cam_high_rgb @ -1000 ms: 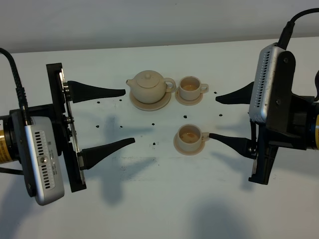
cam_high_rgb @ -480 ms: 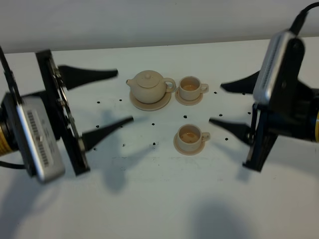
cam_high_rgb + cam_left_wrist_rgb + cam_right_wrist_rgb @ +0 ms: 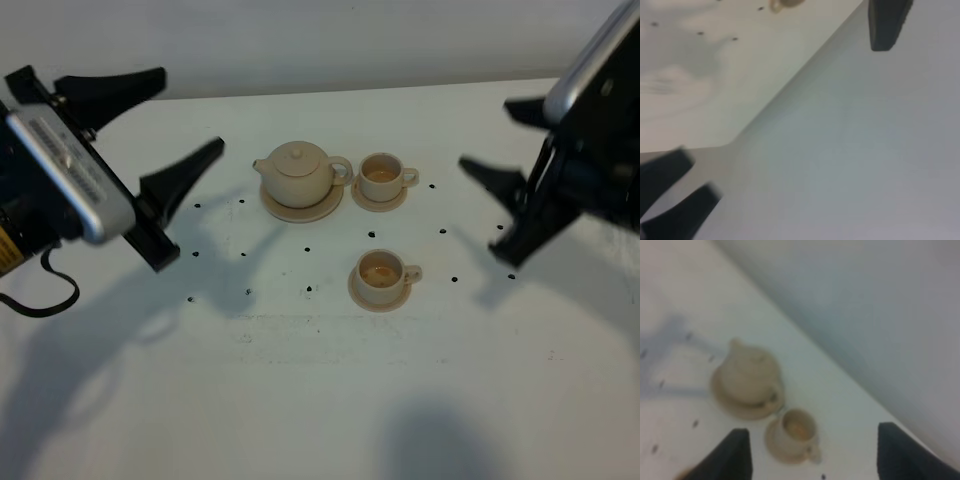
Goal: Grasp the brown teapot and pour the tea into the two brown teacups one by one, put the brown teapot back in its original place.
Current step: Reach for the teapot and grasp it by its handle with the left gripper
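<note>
I'm reading the left gripper (image 3: pixel 190 112) as hanging wide open and empty above the table's (image 3: pixel 300 400) left side. The brown teapot (image 3: pixel 298 172) is sitting upright on its wide saucer (image 3: pixel 305 213) toward the far edge, with nothing holding it. The far teacup (image 3: pixel 382 175), just beside the teapot's handle, and the near teacup (image 3: pixel 380 272), closer to the middle, are both showing brownish tea. The right gripper (image 3: pixel 488 135) is hanging open and empty too. I'm judging the pouring and the return done, with nothing left.

The teapot (image 3: pixel 298 176) is flanked closely on its handle side by a cup (image 3: pixel 381 175); open table (image 3: pixel 238 178) is found beside its spout.
</note>
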Tool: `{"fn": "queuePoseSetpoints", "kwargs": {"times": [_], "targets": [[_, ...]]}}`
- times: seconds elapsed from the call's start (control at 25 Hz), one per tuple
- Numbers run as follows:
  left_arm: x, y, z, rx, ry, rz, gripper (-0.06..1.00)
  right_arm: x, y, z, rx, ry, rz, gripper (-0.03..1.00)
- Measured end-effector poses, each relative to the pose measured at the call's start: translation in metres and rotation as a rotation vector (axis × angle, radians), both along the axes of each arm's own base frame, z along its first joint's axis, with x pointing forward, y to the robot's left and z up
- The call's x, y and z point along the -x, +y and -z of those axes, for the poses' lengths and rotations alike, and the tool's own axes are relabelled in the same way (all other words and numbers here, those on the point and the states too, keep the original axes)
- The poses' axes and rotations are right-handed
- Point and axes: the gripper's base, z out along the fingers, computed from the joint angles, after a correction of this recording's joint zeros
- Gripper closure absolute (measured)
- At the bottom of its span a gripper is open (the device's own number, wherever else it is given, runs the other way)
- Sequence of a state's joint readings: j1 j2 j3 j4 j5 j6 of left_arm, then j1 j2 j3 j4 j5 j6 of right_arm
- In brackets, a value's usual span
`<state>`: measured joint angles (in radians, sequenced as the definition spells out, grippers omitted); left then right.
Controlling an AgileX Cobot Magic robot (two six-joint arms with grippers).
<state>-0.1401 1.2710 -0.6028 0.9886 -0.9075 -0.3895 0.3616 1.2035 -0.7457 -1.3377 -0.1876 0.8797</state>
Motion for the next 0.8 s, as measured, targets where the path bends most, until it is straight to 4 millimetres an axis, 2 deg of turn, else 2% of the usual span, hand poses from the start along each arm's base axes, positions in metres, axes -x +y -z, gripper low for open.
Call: {"fn": "queuePoseSetpoints", "kwargs": {"times": [0.2,0.56,0.8], "targets": [[-0.008,0.01,0.005,0.008,0.085,-0.15,0.4,-0.005,-0.011,-0.021,-0.101,0.004,0.173,0.44],[-0.013,0.019,0.01,0.031,0.163,-0.266,0.47,0.021,-0.041,-0.05,-0.192,-0.04,0.402,0.44],[-0.015,0.022,0.011,0.06,0.196,-0.312,0.47,0.039,-0.061,-0.053,-0.175,0.017,0.554,0.44]]}}
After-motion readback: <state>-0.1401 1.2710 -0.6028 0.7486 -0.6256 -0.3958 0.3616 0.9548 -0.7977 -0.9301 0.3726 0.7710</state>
